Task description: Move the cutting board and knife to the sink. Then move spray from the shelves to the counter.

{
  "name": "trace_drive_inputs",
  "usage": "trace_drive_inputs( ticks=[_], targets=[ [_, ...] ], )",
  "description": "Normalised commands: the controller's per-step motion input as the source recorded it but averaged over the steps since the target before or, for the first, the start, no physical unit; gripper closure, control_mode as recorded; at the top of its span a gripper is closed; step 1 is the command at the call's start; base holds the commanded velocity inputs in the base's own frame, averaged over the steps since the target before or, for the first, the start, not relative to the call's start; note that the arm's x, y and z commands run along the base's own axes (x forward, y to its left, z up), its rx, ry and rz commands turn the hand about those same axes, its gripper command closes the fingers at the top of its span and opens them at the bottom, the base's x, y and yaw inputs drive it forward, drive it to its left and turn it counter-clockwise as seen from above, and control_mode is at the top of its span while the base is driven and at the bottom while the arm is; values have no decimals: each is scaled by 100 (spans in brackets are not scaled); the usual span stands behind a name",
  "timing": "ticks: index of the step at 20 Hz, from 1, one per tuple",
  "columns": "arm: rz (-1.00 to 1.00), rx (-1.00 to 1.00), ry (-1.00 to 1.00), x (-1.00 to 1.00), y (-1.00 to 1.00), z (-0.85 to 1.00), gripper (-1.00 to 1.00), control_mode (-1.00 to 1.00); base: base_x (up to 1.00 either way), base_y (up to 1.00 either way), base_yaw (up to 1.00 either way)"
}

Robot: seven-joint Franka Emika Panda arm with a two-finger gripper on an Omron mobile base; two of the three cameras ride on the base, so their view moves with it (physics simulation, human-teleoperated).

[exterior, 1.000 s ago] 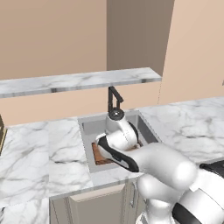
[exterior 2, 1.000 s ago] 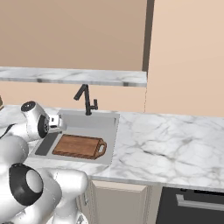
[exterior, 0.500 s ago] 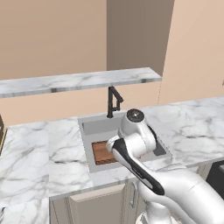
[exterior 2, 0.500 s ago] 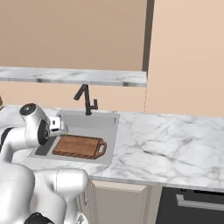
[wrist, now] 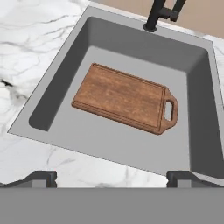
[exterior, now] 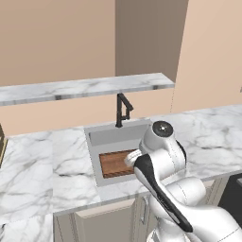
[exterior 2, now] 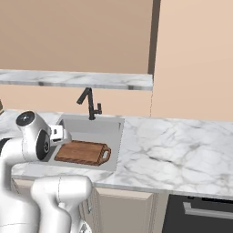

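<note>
The dark brown cutting board (wrist: 124,98) lies flat on the floor of the grey sink (wrist: 131,48), its cut-out handle toward the right of the hand view. My gripper (wrist: 113,178) hangs open above the sink's near rim, apart from the board, with nothing between its fingertips (wrist: 41,178). From the base, the board (exterior: 113,163) (exterior 2: 82,152) rests in the sink (exterior: 113,134) (exterior 2: 98,129), partly behind my arm (exterior: 160,151). The knife and the spray are out of view. The white marble shelf runs along the wall above the counter (exterior: 42,170) (exterior 2: 173,150).
A slim black faucet (exterior: 123,109) (exterior 2: 91,103) (wrist: 159,13) stands at the sink's back edge. White marble counter stretches to both sides of the basin. A dark oven front (exterior 2: 200,211) sits below the counter at the right.
My arm has swung to the right over the sink's front, with the gripper staying open. The cutting board has not moved in the sink.
</note>
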Motion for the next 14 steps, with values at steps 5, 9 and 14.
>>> trace_drive_inputs(
  ticks=[5, 9, 14],
  targets=[
    [-3, 0, 11, -24, -16, 22, -100, -100, 0, 0, 0],
    [0, 0, 2, -15, -14, 15, -100, -100, 0, 0, 0],
    [0, 0, 0, 0, 0, 0, -100, -100, 0, 0, 0]
  ],
)
